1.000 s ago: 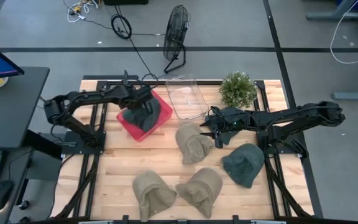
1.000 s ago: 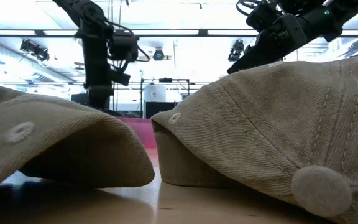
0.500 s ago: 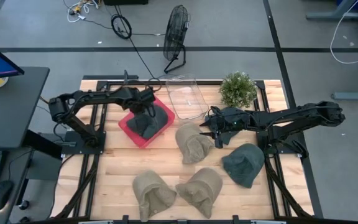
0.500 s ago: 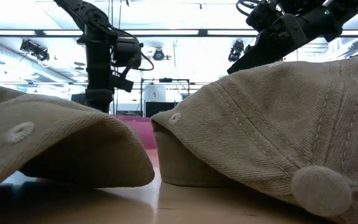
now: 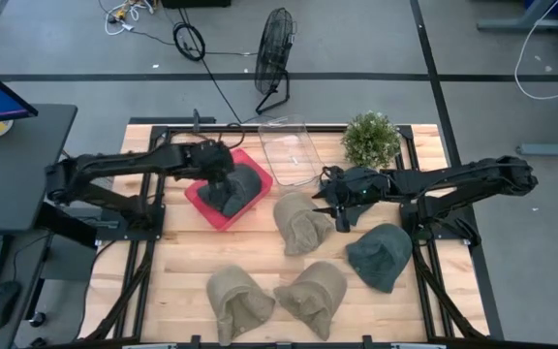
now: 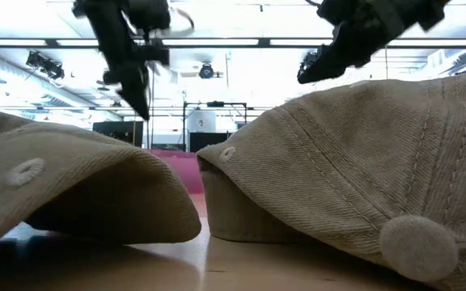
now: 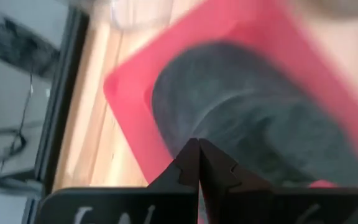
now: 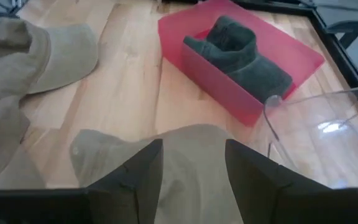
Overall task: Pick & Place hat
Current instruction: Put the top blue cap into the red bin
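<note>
A dark grey hat lies crumpled in the red bin, also seen in the right wrist view. My left gripper hovers above the bin's far-left part with its fingers shut and holds nothing. My right gripper is open; its fingers stand above the near tan hat, the one in the table's middle. I see no touch. In the low view the right gripper is above the hats.
Two more tan hats lie near the table's near edge, and a dark green hat lies to the right. A clear plastic bin and a potted plant stand at the far edge.
My left gripper has risen out of the red bin but stayed above it. The dark grey hat has stayed behind and settled in the bin.
</note>
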`<state>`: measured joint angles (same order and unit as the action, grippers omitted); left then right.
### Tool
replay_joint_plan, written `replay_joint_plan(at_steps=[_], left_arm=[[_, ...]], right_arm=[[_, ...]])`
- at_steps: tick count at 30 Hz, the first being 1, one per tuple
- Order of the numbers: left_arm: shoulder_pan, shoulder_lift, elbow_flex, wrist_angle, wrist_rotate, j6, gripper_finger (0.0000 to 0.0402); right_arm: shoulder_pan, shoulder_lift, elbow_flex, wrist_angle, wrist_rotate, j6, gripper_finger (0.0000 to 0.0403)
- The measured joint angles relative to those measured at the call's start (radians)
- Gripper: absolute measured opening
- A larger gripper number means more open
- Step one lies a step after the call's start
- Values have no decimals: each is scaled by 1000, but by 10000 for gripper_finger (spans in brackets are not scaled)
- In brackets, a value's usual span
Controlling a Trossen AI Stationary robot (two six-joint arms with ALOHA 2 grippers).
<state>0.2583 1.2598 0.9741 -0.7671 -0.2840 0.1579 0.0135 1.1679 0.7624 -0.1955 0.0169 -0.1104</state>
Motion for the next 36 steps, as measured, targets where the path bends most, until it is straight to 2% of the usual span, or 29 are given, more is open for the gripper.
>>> replay_joint_plan(at_steps=[3, 7, 13, 16, 22, 29, 36], left_arm=[[-44, -86, 0, 9, 2, -57, 15], [-85, -155, 1, 42, -1, -91, 51], [-117, -166, 1, 122, 0, -64, 117], [-125, -160, 1, 158, -1, -35, 142], [-129, -158, 1, 168, 0, -16, 162], [-129, -158, 1, 166, 0, -16, 152], [-129, -158, 1, 165, 0, -17, 145]], right_arm=[[19, 0, 80, -196, 78, 46, 178], [16, -1, 127, -401, 224, 202, 178], [-15, 35, 126, -628, 411, 473, 178], [-32, 73, 126, -670, 496, 553, 178], [-80, 181, 126, -665, 513, 627, 178], [-140, 291, 126, -702, 495, 722, 178], [-169, 322, 126, -761, 491, 855, 178]])
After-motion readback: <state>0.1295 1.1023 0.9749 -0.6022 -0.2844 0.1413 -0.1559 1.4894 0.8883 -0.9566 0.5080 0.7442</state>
